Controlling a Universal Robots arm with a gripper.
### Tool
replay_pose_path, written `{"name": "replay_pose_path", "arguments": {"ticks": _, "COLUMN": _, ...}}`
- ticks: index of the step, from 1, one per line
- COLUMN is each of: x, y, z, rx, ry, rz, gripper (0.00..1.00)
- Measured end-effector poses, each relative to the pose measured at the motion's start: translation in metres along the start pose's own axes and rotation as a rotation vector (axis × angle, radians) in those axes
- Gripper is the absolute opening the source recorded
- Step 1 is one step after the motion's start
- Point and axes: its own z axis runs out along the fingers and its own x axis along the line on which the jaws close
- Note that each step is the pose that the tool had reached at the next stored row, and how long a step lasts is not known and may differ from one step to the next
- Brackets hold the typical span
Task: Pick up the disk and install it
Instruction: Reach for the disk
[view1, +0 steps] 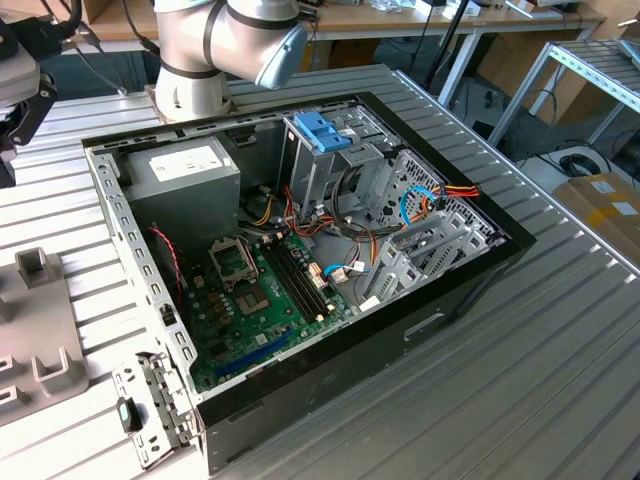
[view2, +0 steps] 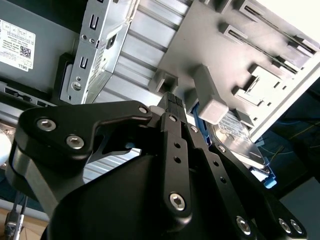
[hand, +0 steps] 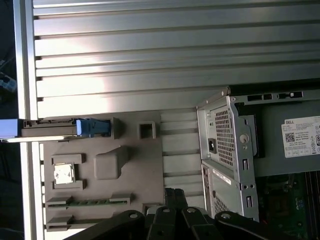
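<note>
While it hangs over the grey fixture plate (hand: 135, 165), gripper (hand: 174, 193) closed, empty, disk (hand: 50, 130) well apart

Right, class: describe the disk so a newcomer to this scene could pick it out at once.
Find the flat grey fixture plate beside the open black computer case. Along one border stands the disk, a thin silver-grey metal slab on edge. Unlike the plate's grey blocks and green memory strip, it has light-blue plastic ends.

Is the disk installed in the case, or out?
Out: the disk stands on edge in the grey fixture plate, outside the case.
</note>
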Motion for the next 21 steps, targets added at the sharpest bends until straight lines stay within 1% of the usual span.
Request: {"name": "replay_pose_path", "arguments": {"ticks": 21, "x": 0.0098, "y": -0.0007, "z": -0.0003, "rx": 0.0001, "ry": 0.0, "rz": 0.0, "gripper": 0.1}}
